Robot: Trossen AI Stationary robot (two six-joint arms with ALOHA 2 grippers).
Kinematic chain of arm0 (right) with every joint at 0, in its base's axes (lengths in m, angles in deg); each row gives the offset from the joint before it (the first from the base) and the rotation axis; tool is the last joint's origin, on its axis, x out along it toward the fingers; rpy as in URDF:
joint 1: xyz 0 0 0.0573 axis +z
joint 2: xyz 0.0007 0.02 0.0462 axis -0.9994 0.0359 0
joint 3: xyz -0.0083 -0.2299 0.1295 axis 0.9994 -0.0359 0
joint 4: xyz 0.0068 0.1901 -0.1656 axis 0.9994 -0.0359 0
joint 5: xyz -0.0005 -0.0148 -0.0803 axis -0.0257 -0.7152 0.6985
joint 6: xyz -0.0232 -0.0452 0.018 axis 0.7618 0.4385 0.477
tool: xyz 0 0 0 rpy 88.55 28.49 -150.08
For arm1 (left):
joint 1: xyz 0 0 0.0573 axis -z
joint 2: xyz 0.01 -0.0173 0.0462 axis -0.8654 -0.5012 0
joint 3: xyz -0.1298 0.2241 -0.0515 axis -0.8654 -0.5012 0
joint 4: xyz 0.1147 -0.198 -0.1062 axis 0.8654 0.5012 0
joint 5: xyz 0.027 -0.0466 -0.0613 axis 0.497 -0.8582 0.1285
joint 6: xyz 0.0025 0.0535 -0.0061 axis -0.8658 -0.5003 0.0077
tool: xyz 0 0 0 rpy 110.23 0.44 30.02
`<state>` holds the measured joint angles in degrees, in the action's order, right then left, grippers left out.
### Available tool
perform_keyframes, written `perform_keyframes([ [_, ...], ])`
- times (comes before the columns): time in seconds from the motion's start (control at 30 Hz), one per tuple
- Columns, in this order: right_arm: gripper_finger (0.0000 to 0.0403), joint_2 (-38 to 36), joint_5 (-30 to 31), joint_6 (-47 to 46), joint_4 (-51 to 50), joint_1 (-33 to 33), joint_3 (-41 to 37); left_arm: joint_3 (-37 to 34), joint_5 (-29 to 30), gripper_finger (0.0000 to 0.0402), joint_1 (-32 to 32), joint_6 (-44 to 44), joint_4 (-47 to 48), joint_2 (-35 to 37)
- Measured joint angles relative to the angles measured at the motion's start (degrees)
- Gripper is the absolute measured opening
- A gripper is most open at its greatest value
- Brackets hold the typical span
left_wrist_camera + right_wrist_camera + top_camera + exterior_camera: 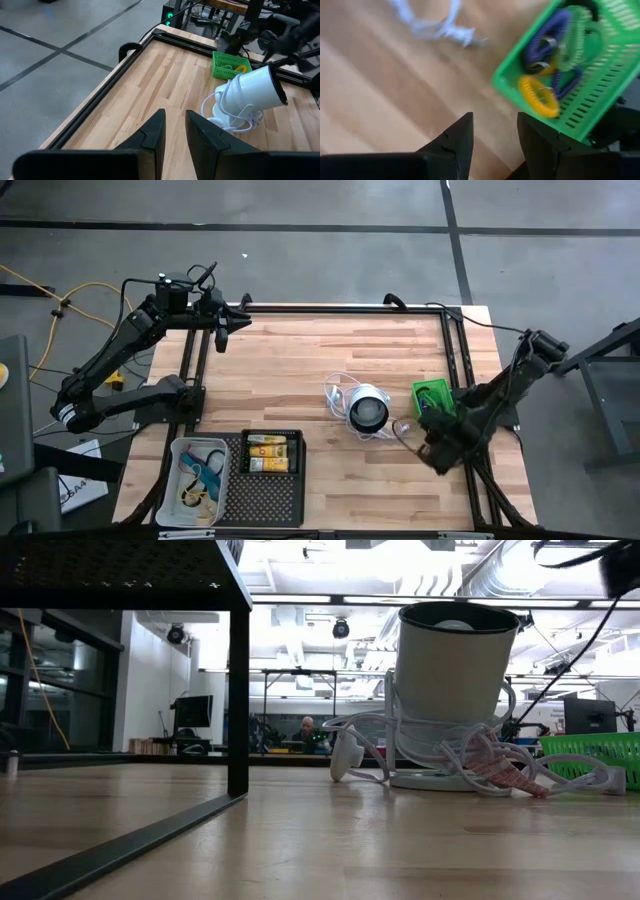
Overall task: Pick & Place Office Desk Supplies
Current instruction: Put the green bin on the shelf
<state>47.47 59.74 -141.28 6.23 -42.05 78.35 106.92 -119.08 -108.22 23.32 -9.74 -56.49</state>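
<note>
Both sets of jaws stand apart with nothing between them: your left gripper shows a narrow gap over bare wood, and your right gripper shows a wider one, empty.

Starting at the left of the high view, your left arm is folded back by the table's far left corner, its gripper held above the table edge and aimed along the boards toward the lamp.

At the near left edge sits one clear tray, holding teal cords and some yellow bits; you cannot count them from here. Touching its right side is one black tray, and in its far end lie three yellow-and-white packs, side by side.

Further right, near the table's middle, stands one round white-and-black lamp with its white cord looped around it.

Just right of that is one green tray. In the right wrist view the green tray holds at least two purple loops, one yellow loop and one pale green loop.

At the far right, your right arm reaches in from the table's right edge, bent down, with its gripper over the wood just beside the green tray's near end.
</note>
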Motion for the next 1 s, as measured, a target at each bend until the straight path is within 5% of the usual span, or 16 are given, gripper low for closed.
perform_keyframes([
  [0.17,0.014,-4.45,-1.05,-0.95,0.12,-6.05,-2.58,0.0,0.0,0.0069,0.0,0.0,0.0,0.0],
  [0.43,0.014,-6.35,-1.11,12.62,5.46,-11.45,-6.0,0.0,0.0,0.0069,0.0,0.0,0.0,0.0],
  [1.0,0.014,-6.42,-5.55,22.62,7.69,-10.91,-10.17,0.02,0.0,0.0069,0.0,0.0,-0.02,0.0],
])
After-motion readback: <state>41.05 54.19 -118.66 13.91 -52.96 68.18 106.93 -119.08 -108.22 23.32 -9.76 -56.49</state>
